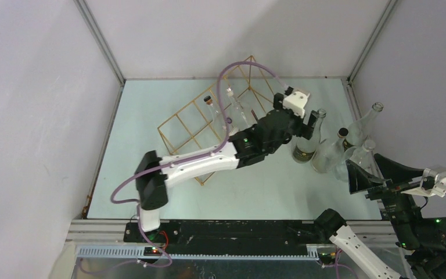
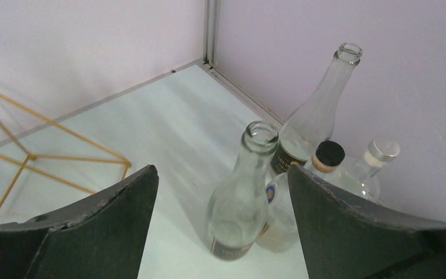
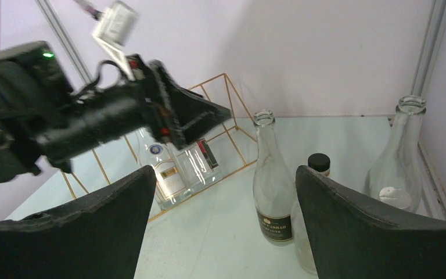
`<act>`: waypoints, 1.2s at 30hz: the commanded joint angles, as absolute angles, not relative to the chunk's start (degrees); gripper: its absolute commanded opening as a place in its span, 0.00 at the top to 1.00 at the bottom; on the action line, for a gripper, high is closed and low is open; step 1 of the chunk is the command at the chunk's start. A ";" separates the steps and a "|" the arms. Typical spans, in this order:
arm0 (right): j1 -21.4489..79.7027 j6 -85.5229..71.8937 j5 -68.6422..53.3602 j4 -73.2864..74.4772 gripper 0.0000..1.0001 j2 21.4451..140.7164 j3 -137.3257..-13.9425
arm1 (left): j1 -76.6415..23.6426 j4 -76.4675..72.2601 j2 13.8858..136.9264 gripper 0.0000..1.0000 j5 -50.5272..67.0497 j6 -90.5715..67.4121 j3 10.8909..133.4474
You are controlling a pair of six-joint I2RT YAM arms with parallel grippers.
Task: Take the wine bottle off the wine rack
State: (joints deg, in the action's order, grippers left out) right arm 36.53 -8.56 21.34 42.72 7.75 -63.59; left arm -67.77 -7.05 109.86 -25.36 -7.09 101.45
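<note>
**Left pincer** (image 1: 301,119) (image 2: 222,174): fingers spread wide, gripping nothing. The arm is stretched far out over the table (image 1: 151,151), with the wrist past the right end of the rack.

**Wine bottle** (image 1: 305,144) (image 2: 237,209) (image 3: 273,192): clear glass, open mouth, dark label low on the body. It stands upright on the table, off the rack. From the left wrist it sits just ahead of the pincer, in line with the gap and nearer the right-hand finger (image 2: 348,226). Table shows on both sides of it, and no contact is seen.

**Wine rack** (image 1: 189,131) (image 2: 29,157) (image 3: 232,104): gold wire wedge, behind the left pincer and off to its left. Two bottles lie in its cells, one with a dark stopper (image 1: 208,100) and one with a pale top (image 1: 230,93).

**Beyond the wine bottle**, farther from the left pincer toward the right wall, three more bottles stand upright and bunched together:
- black-capped bottle (image 1: 330,156) (image 2: 328,156) (image 3: 319,164)
- silver-capped bottle (image 1: 360,157) (image 2: 377,160)
- tall open-necked clear bottle (image 1: 367,123) (image 2: 316,104) (image 3: 399,157)

**Right pincer** (image 1: 377,170) (image 3: 225,174): fingers wide apart, nothing between them. It sits high at the near right edge, well apart from the left pincer. The wine bottle stands ahead of it, close to the line of its right-hand finger.
</note>
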 commanded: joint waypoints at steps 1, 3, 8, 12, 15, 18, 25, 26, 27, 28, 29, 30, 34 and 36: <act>36.61 -8.10 21.08 41.61 0.07 9.26 -64.42 | -67.57 -10.27 97.82 0.11 -29.78 -8.70 93.24; 36.57 -7.90 21.09 41.48 0.07 9.27 -64.24 | -66.01 -9.13 93.99 0.10 -30.32 -11.97 89.36; 36.59 -7.94 20.81 40.75 0.07 9.14 -63.09 | -58.04 -5.86 85.81 0.12 -29.39 -22.20 77.96; 36.56 -8.08 20.59 40.63 0.07 9.07 -62.35 | -52.88 -5.55 78.96 0.12 -29.84 -28.39 68.74; 36.56 -8.15 21.00 41.09 0.07 9.03 -62.09 | -49.74 -5.60 73.71 0.12 -30.61 -30.65 62.96; 36.57 -8.15 21.77 41.42 0.07 9.10 -61.82 | -46.45 -4.35 70.30 0.11 -28.10 -34.75 57.93; 36.61 -9.20 22.00 41.52 0.07 9.40 -61.70 | -37.25 -5.81 68.63 0.11 -21.07 -41.02 52.53; 36.58 -9.17 21.98 41.49 0.08 9.36 -61.70 | -36.56 -5.81 69.12 0.11 -19.79 -41.21 52.63; 36.57 -9.19 21.98 41.49 0.08 9.33 -61.70 | -35.26 -5.60 69.41 0.11 -18.68 -41.63 53.00; 36.57 -9.21 21.97 41.44 0.07 9.28 -61.70 | -34.24 -5.44 70.13 0.12 -18.31 -41.78 53.30; 36.59 -9.33 21.97 41.46 0.07 9.24 -61.70 | -33.77 -5.16 70.57 0.11 -17.63 -41.95 53.91; 36.62 -9.37 22.02 41.48 0.07 9.19 -61.70 | -32.99 -5.13 71.28 0.12 -17.30 -41.98 54.16; 36.61 -9.65 22.19 41.69 0.08 9.12 -61.69 | -31.44 -5.61 73.69 0.15 -15.30 -41.78 55.79; 36.59 -9.74 22.31 41.74 0.08 9.10 -61.70 | -31.04 -5.74 75.09 0.18 -14.74 -41.57 56.72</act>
